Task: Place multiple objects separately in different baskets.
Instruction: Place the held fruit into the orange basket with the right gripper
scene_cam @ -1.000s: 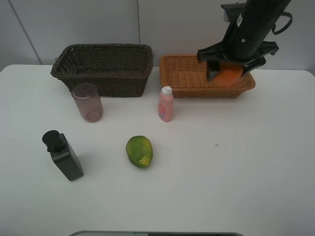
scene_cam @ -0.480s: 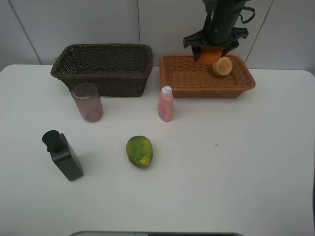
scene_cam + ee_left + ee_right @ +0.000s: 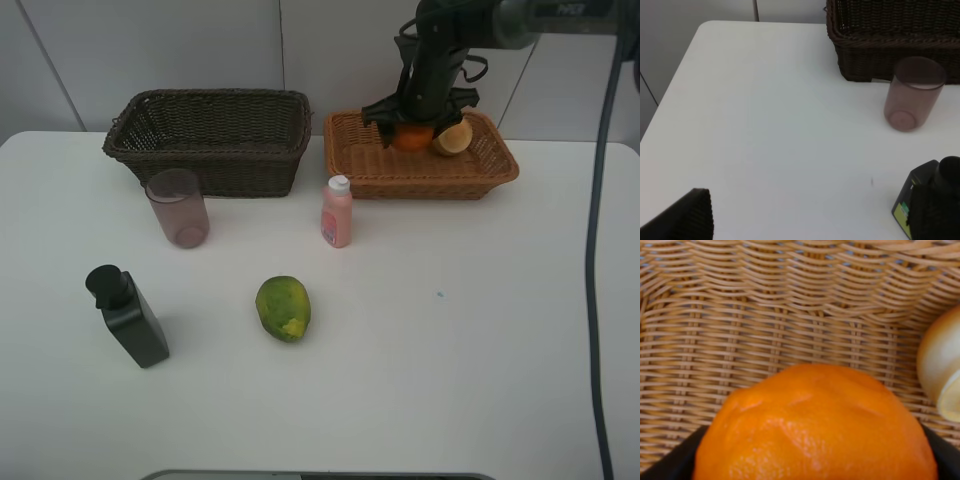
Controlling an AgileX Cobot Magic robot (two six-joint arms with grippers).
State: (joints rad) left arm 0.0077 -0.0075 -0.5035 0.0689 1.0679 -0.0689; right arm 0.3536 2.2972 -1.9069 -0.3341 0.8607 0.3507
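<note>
Fingers [image 3: 670, 467] gripping dimpled orange [image 3: 815, 430], woven tan basket [image 3: 790, 315]

Round orange [image 3: 411, 138] beside pale bread bun [image 3: 455, 136] in shallow orange-tan basket [image 3: 420, 183].

The table [image 3: 450, 350] is white; the far-left basket [image 3: 210, 165] is a dark brown wicker weave, the far-right basket [image 3: 430, 185] a lighter orange-tan weave. In the latter, the orange [image 3: 410, 137] is bright and dimpled, beside a pale yellow-tan bread bun. The small bottle [image 3: 337, 215] is pink with a white cap, the cup [image 3: 178, 208] translucent dusky pink, the pump bottle [image 3: 128, 317] black with a yellow-green label, and the papaya-like fruit [image 3: 283, 308] green with a yellow patch.
</note>
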